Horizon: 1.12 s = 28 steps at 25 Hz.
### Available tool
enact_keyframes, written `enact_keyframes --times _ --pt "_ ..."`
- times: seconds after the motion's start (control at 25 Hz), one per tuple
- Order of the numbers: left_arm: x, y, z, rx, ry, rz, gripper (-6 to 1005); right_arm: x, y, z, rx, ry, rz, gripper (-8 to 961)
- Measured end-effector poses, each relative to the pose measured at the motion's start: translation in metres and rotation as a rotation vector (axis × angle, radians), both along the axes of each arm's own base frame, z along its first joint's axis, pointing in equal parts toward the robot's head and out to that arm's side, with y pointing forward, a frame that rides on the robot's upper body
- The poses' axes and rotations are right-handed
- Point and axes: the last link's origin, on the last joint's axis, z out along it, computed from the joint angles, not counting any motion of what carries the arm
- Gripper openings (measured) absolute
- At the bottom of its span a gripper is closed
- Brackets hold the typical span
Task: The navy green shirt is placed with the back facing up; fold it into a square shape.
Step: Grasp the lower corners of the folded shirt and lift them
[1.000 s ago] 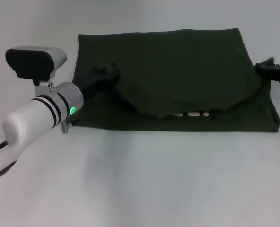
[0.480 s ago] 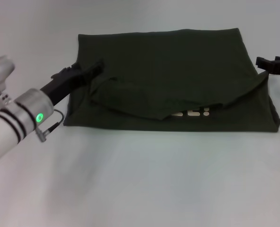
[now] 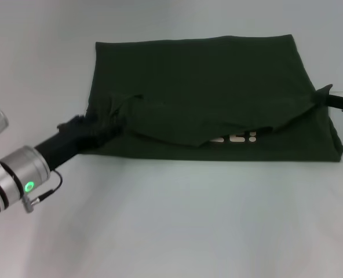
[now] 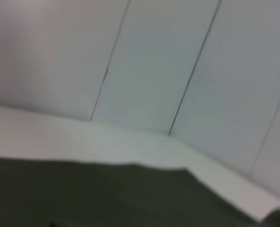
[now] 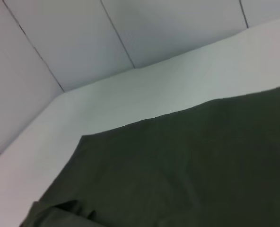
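A: Head view first, from the left side. The left gripper (image 3: 96,128) is now raised at the shirt's left edge, near the front corner. A second ago it was raised above the cloth, further in and toward the back, so it has come outward and toward the front.

B: Is it holding something?

A: I cannot tell. The dark fingers merge with the dark cloth, so open or closed is not visible to me. The cloth beside it is bunched a little.

B: And the navy green shirt (image 3: 206,75) itself?

A: It lies on the white table (image 3: 171,226), spread wide, with a flap folded over the middle. The flap's edge has settled flatter than before, and the small pale print (image 3: 236,138) shows more under its front edge.

B: What about the right side?

A: The right gripper (image 3: 325,94) is at the shirt's right edge, touching the point where the flap pulls to a peak (it was a bit outside the cloth half a second ago). Its fingers I also cannot judge.

B: So what does this mean for the folding?

A: I think one fold is laid down, but the shape is still a wide rectangle. More folds from the sides are probably needed for a square.
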Motion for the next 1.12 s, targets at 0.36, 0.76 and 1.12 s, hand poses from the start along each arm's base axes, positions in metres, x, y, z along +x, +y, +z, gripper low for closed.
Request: enact_keyframes --times 0.36,0.76,1.12 --pt "-0.023 0.007 -0.007 -0.019 0.201 0.106 882 0.021 -0.023 0.003 0.017 0.100 -0.072 630" --pt "-0.029 0.019 -0.013 -0.006 0.244 0.224 882 0.029 -0.028 0.003 0.051 0.139 -0.110 633" --pt "-0.032 0.014 -0.022 -0.040 0.281 0.216 883 0.030 -0.030 0.000 0.047 0.141 -0.115 631"
